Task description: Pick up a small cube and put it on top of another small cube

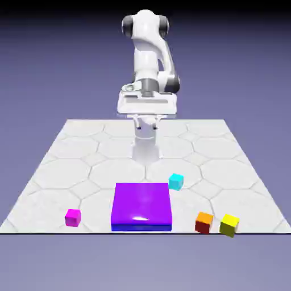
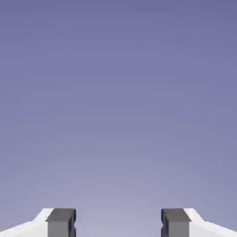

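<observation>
Four in number, on the white tabletop (image 1: pixel 85 170) with its pattern of grey lines: magenta cube (image 1: pixel 73 217), cyan cube (image 1: pixel 176 182), orange cube (image 1: pixel 204 223) and yellow cube (image 1: pixel 229 225). All small, all resting apart from one another. Magenta cube at the near left, well apart from the other three. Cyan cube farther back, right of the middle, just beside the far right corner of a broad, flat purple slab (image 1: pixel 141 203); contact there too close to tell. Orange cube and yellow cube side by side at the near right, with a narrow gap between, yellow to the right and right at the table's near edge. Purple slab near the middle of the near edge, with a glossy top and a bluer front face, between magenta cube on the left and orange cube on the right. High above the far part of the table, the Panda arm (image 1: pixel 146 59), with the two-finger gripper (image 1: pixel 146 127) well clear of every cube. Fingers (image 2: pixel 61 222) spread apart, only blue-violet backdrop (image 2: pixel 118 92) between them in the hand view.
</observation>
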Controlling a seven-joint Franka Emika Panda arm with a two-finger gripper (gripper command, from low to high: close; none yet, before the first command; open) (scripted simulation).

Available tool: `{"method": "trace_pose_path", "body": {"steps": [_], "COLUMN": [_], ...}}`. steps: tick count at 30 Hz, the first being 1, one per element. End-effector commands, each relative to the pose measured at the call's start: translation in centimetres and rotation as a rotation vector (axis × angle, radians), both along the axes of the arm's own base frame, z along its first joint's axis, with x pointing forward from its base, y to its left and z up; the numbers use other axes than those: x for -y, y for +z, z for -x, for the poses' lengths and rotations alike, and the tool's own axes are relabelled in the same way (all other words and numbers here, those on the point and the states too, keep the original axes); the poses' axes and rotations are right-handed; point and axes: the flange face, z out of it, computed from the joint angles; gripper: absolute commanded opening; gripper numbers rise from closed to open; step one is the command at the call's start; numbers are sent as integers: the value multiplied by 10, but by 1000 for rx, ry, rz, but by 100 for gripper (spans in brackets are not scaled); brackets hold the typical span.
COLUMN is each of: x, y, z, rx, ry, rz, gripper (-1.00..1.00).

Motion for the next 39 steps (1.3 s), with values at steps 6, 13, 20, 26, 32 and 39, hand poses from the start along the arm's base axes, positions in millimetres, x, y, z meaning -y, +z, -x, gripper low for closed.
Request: {"method": "trace_pose_path", "body": {"steps": [6, 13, 20, 26, 32, 39], "x": [-58, -132, -205, -261, -307, -342], "y": [-22, -63, -112, -156, -198, -249], "z": [-56, -105, -138, -154, -165, -173], "rx": [-202, -418, -609, -753, -884, -1037], "ry": [155, 326, 480, 591, 676, 736], "rz": [129, 268, 389, 474, 537, 581], "gripper": [0, 0, 0, 0, 0, 0]}}
